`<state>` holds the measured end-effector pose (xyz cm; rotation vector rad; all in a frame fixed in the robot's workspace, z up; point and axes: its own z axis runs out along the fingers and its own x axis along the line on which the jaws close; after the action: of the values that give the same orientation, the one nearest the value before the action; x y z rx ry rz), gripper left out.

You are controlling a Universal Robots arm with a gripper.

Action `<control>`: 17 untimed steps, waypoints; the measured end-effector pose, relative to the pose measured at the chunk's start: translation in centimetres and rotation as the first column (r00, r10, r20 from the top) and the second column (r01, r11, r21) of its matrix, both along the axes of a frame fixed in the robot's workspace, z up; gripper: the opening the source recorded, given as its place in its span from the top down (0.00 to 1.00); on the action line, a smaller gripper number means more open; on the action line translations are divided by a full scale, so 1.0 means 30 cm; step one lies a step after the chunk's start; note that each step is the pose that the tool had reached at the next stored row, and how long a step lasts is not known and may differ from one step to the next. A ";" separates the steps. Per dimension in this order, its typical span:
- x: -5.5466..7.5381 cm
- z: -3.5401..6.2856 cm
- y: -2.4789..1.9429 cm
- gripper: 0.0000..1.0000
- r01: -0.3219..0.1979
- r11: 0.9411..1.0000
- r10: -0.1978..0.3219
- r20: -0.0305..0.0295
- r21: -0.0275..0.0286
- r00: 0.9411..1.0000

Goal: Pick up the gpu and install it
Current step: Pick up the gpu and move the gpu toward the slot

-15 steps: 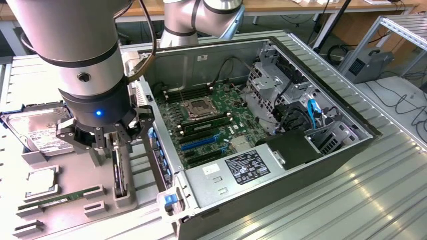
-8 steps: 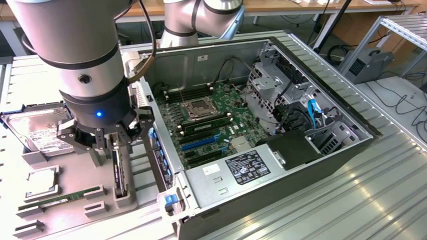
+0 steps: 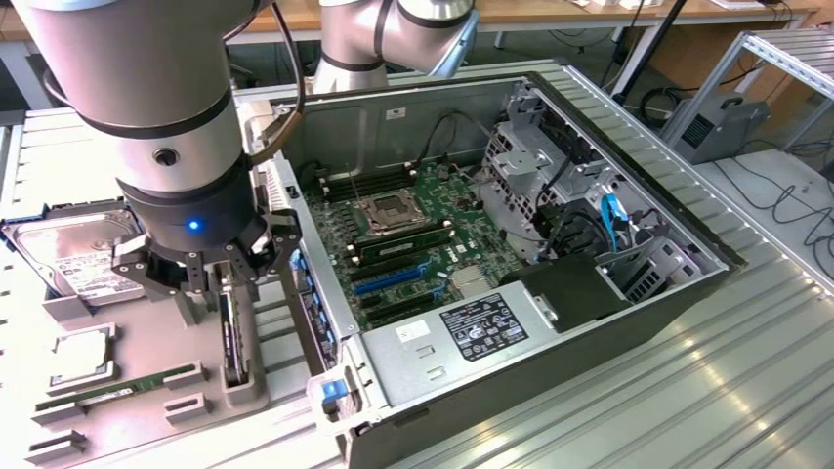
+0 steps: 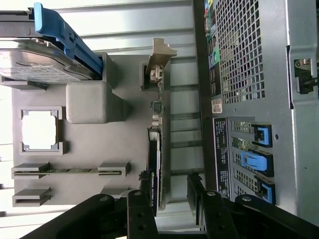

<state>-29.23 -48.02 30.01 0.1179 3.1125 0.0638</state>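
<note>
**Item:** gpu [image 3: 232,342], standing on edge in a slot of the grey holder [image 3: 137,337], lower left of the exterior view.
**Tool** [image 3: 209,278]**:** fingers apart just above the card, gripping nothing.
**Step:** pick-up approach.
**Requirement, as judged:** fingers squarely astride the thin board.

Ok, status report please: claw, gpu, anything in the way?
Claw open, over gpu, one finger each side. Gpu on edge in grey tray, not gripped. Nothing blocking seen.
</note>
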 end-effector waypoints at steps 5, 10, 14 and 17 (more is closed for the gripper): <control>0.000 -0.004 0.000 0.58 0.000 1.000 0.000 0.000 0.000 1.000; -0.001 -0.009 0.003 0.58 0.000 1.000 0.000 0.000 -0.001 1.000; -0.001 -0.015 0.011 0.58 0.000 1.000 0.000 0.000 -0.002 1.000; -0.001 -0.018 0.016 0.58 0.000 1.000 0.000 0.000 -0.002 1.000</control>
<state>-29.27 -47.53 29.46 0.1179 3.1125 0.0604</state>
